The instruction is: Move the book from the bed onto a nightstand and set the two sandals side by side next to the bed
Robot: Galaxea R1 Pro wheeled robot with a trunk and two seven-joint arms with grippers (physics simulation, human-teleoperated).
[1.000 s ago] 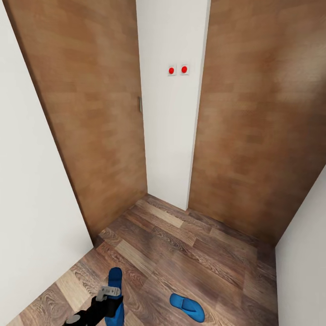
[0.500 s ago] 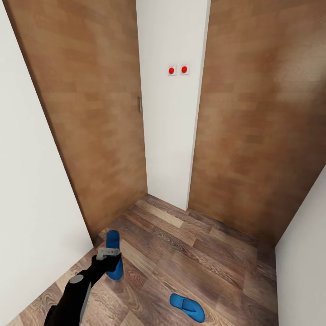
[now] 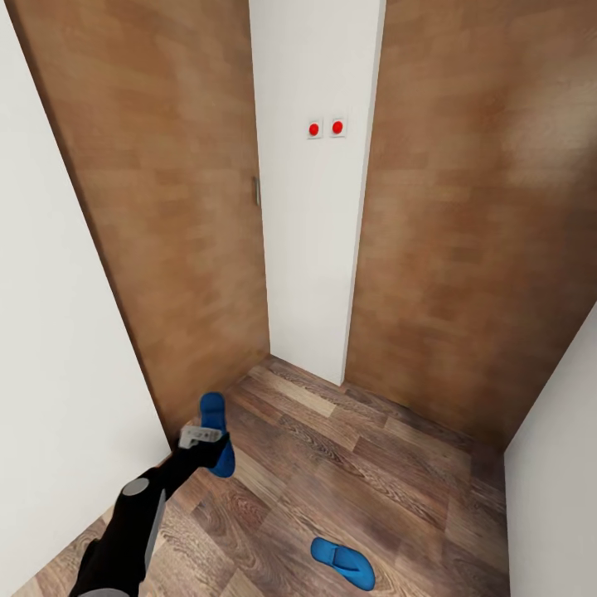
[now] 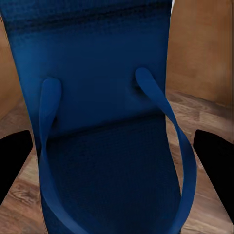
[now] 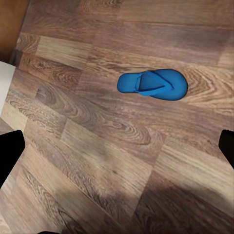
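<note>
Left gripper [image 3: 204, 440] holds 1 sandal [image 3: 215, 421] upright, long axis vertical.

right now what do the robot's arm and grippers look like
In the head view the left arm is matte black, built of rounded segments with a grey disc at one joint and pale grey near its base. The left gripper has a light grey block with small dark marks. In both wrist views the fingertips look plain black. No cables visible.
</note>
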